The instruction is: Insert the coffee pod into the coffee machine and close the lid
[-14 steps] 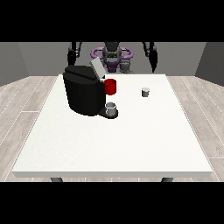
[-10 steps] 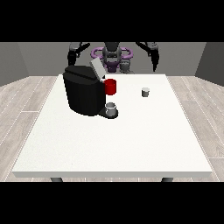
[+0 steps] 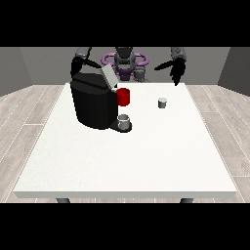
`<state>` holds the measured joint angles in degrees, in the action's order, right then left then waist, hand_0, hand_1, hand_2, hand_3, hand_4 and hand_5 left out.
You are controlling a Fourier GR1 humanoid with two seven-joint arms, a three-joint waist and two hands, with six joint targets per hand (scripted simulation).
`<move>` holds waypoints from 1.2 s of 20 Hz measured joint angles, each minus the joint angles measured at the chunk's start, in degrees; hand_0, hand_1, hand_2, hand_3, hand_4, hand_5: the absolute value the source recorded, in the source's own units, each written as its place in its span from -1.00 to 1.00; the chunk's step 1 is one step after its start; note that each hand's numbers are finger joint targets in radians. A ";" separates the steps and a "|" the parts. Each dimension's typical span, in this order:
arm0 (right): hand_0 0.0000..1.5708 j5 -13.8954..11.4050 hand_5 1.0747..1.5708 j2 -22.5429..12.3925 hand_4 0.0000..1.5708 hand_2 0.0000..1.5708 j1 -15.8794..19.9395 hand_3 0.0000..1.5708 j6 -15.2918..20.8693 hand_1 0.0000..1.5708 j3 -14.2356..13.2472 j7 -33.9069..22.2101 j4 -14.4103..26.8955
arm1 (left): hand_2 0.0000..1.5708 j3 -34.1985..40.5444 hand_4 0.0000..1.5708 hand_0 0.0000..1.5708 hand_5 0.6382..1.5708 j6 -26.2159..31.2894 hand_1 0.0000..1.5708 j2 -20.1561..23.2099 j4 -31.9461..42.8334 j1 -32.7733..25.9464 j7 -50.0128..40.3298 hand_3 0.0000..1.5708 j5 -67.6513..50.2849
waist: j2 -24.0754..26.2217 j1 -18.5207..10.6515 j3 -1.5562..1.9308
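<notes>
both arms lift a little since before; each robot hand point(image 3: 177, 68) holds nothing, fingers relaxed. coffee pod point(image 3: 162, 102) waits near the surface's point(image 3: 127, 161) far edge, coffee machine point(image 3: 93, 101) lid open.

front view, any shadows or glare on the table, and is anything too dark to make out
Front view: the white table is evenly lit, no glare, with only faint shadows under the coffee machine and the small pod; the machine's black body hides its detail; the robot hand at the view's right is dark against the grey wall, its fingers indistinct.
</notes>
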<state>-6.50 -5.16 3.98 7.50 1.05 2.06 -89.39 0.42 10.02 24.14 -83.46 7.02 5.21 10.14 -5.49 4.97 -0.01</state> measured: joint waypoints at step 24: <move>-1.00 -2.42 1.00 3.55 -1.00 -1.00 8.94 -1.00 2.44 -1.00 0.61 -3.23 6.84 | 0.41 -2.80 -0.43 0.36 1.00 -6.18 0.36 1.46 28.73 18.36 6.57 0.16 21.31 | -7.33 2.15 -0.01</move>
<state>-8.93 -1.61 12.92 9.95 1.66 -1.17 -82.56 -2.37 3.84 25.60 -54.73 25.38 11.77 31.45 -12.82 7.12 -0.01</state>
